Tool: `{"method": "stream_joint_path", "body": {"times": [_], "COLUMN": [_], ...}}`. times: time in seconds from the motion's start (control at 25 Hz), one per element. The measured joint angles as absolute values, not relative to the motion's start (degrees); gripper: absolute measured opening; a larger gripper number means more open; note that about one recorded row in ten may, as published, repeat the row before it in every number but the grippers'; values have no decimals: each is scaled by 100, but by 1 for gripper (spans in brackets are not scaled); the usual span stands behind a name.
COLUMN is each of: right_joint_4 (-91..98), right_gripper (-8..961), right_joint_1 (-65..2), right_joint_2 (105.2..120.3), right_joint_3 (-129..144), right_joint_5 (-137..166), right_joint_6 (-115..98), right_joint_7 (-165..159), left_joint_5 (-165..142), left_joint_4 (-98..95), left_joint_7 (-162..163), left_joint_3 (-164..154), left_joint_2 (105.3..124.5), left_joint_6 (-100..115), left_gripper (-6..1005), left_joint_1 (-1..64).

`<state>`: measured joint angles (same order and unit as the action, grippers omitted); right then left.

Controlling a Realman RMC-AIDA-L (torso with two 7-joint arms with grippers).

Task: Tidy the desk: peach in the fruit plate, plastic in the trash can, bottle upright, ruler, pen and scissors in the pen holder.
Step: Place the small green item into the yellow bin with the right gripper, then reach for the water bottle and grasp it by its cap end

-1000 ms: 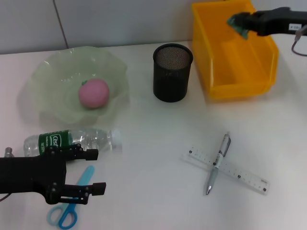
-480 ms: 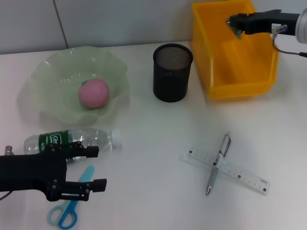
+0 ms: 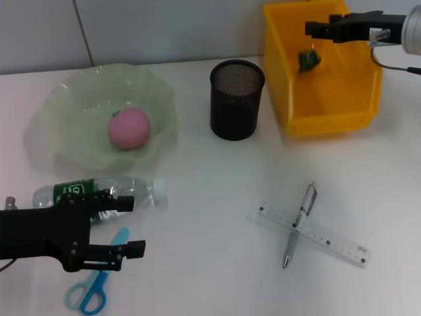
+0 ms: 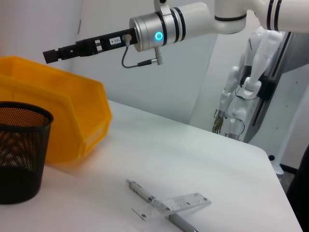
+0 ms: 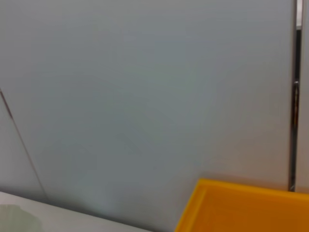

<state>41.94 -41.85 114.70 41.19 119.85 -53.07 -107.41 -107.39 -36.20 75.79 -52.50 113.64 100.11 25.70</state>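
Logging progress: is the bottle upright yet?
No. The bottle lies on its side on the table, beside the left hand.

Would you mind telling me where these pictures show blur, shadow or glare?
Head view: the green plastic falling into the yellow bin is smeared; the pen holder casts only a soft shadow; no harsh glare. Left wrist view: the ruler and pen look soft. Right wrist view: mostly featureless grey wall.

Robot lab: white table (image 3: 217, 197), grey partition wall (image 5: 145, 96), second robot (image 4: 251, 82).
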Motion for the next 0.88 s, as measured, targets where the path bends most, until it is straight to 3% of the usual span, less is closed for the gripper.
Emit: {"method": "stream_joint_path", "body": {"times": [0.36,0.48,0.88], "right_joint_4": [4817,5152,5444], "right_gripper": [644,762,762], "right_joint_1": [-3936,-3767,-3315], "right_joint_2": [11547,11544,11333], "right_joint_3": [4052,4048,3990], "right_joint_5": [11557,11190,10197], "right_joint_6": [-5963,-6585,-9416], "right_joint_7": [-10897,-11160,-11021], "left_joint_5": [-10741,-10741,-10740], "left_joint_4": [-3616,-3618,-3625], "left_joint_7": [7586,7588,7659], "left_joint_3": [-5229,-5228,-5220], "left_joint_2": [11380,11396,11433], "left_joint_6": [10039,10047,10119], "left_gripper": [860,860,859], "left_joint_1": [2598,2614,2660]}}
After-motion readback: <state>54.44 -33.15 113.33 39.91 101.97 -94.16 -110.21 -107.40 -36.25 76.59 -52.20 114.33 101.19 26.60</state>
